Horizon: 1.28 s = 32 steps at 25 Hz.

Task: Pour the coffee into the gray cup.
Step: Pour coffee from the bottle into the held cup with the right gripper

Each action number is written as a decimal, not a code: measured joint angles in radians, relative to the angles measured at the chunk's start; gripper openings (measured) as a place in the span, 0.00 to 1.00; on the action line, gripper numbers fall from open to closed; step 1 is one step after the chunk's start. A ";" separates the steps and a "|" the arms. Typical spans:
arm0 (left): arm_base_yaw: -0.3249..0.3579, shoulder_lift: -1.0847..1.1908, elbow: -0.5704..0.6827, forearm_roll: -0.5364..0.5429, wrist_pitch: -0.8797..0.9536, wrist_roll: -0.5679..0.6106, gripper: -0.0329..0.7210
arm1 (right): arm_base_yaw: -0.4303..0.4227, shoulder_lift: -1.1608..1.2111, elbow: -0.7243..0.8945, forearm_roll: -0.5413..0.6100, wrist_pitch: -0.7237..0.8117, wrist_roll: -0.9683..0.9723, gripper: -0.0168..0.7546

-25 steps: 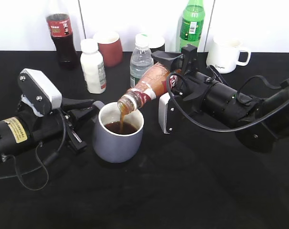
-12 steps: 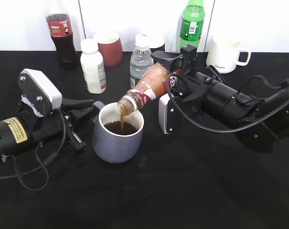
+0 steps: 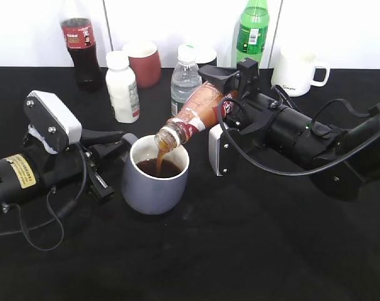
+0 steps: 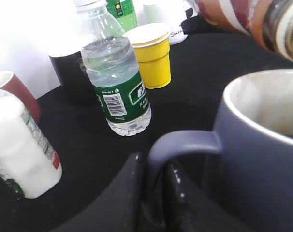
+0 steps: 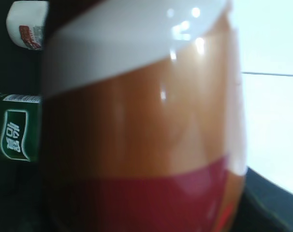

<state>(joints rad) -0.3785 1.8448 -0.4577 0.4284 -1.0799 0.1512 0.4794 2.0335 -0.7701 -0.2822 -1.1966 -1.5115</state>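
Here, from left to right in the exterior view: the left gripper is held above the black table, its dark fingers closed around the loop handle of the gray cup. The cup stands upright just left of centre and holds brown liquid. Above its rim the coffee bottle is tilted mouth-down, a thin brown stream falling from its neck into the cup. The right gripper grips the bottle's body from the right, jaws closed on it.

Along the back edge stand a cola bottle, a white bottle, a dark red cup, a water bottle, a green bottle and a white mug.

The left wrist view shows what the exterior view hides: the cup handle seated between the two fingers, the cup's cream inner wall, and a yellow cup behind the water bottle. The bottle's mouth hangs over the rim at upper right.

The right wrist view is almost filled by the blurred bottle label; the fingers themselves cannot be made out there.
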 joint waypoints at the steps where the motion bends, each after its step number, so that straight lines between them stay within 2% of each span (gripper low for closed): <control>1: 0.000 0.000 0.000 0.000 0.000 0.000 0.17 | 0.000 0.000 0.000 0.000 -0.001 -0.001 0.68; 32: 0.000 0.000 0.004 0.001 0.007 0.001 0.17 | 0.000 -0.001 -0.002 -0.007 -0.007 -0.048 0.68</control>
<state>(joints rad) -0.3785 1.8448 -0.4541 0.4293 -1.0726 0.1521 0.4794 2.0328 -0.7719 -0.2892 -1.2037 -1.5597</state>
